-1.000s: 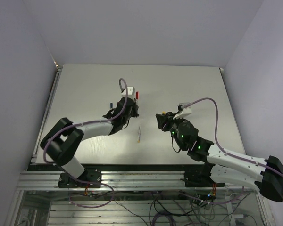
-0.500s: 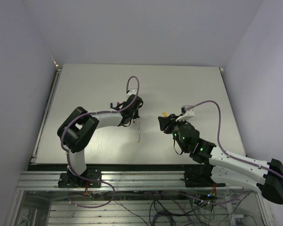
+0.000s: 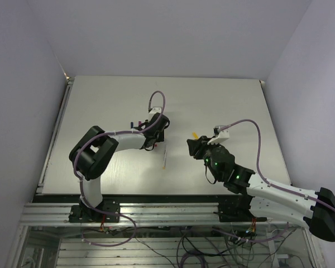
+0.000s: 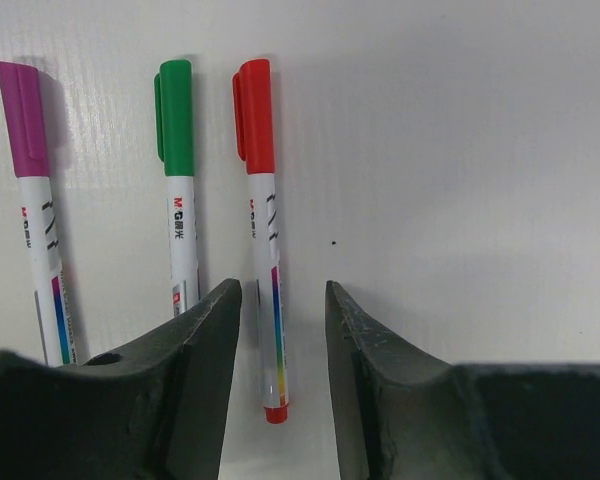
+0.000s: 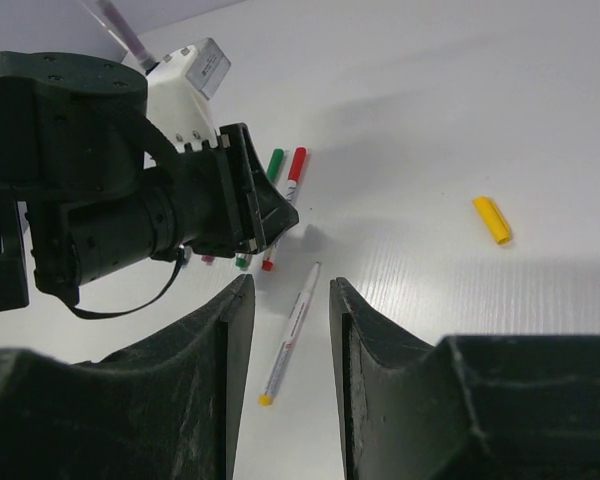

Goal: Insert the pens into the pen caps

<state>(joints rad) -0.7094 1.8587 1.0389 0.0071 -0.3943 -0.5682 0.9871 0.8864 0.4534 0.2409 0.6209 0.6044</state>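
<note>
Overhead, the left gripper [image 3: 155, 134] reaches out to the middle of the table [image 3: 100, 100], its arm bent back on itself. The right gripper [image 3: 190, 146] sits a little to the right of it and nearer the bases. Between the two, on the near side, a bare pen [image 3: 164, 158] lies flat on the table, running roughly front to back, clear of both grippers. A yellow cap [image 3: 196, 134] lies just beyond the right gripper.

From the left wrist, three capped pens lie side by side, caps pointing away: a purple pen [image 4: 35, 200] on the left, a green pen [image 4: 180, 180] in the middle and a red pen [image 4: 262, 220] on the right. The left jaws stand a narrow way apart, and the near end of the red pen lies in the gap between them. No contact shows. The green pen's near end is hidden behind one finger.

From the right wrist, the right jaws are also narrowly parted and hold nothing. Through the gap the bare pen is seen on the table beyond, its yellow tip towards the camera. The yellow cap lies well off to the right. The left gripper hangs low over the near ends of the red and green pens.
</note>
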